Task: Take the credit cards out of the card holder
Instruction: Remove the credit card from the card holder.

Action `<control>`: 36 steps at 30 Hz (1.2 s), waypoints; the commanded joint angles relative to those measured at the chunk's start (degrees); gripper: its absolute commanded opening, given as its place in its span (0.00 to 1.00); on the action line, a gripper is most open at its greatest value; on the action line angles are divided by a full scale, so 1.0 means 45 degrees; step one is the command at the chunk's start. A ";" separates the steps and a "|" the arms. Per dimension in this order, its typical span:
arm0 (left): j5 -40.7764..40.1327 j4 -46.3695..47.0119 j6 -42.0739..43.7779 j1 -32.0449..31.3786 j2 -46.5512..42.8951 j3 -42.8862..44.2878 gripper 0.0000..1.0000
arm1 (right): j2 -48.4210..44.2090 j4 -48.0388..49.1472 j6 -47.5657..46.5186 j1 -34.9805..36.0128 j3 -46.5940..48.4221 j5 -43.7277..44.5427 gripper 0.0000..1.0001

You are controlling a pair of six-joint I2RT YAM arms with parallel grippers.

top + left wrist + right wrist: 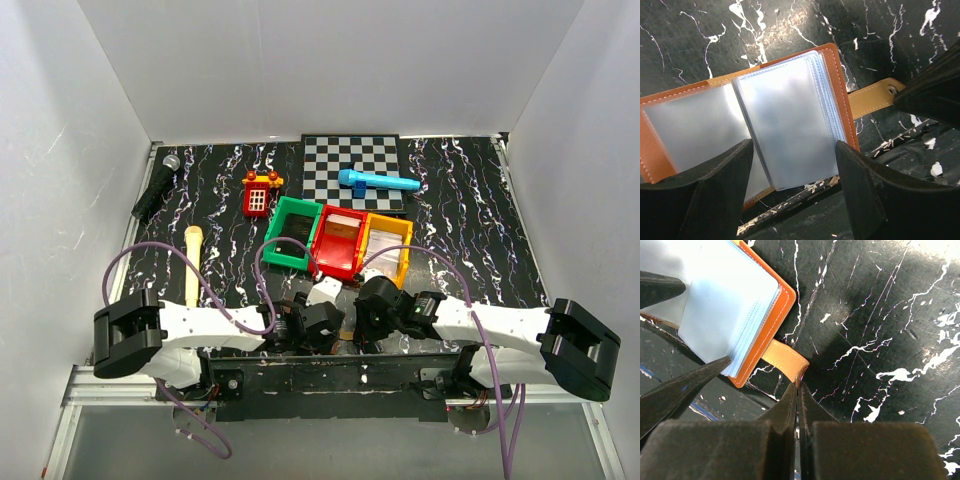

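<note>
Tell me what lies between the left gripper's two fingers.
The open card holder lies there: its stack of pale plastic sleeves fills the gap between the left gripper's spread fingers, as the left wrist view shows.

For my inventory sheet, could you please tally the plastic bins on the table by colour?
Green bin: 1
Red bin: 1
Orange bin: 1
Total: 3
</note>
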 commanded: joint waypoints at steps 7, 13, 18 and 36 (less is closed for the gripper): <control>-0.0668 -0.0760 -0.0684 -0.0115 0.0199 0.0587 0.59 | -0.0240 0.0294 0.0088 -0.0061 -0.0197 -0.0039 0.01; -0.1040 -0.1111 -0.0898 -0.0115 0.0061 0.0469 0.54 | -0.0376 0.0197 0.0068 -0.0061 -0.0255 0.0001 0.01; -0.1508 -0.1540 -0.1308 -0.0115 -0.0212 0.0372 0.54 | -0.0455 0.0158 0.0068 -0.0080 -0.0314 0.0020 0.01; -0.1920 -0.2966 -0.2266 0.1816 -0.3296 -0.1288 0.61 | -0.0513 0.0021 0.0029 -0.0080 -0.0197 -0.0038 0.01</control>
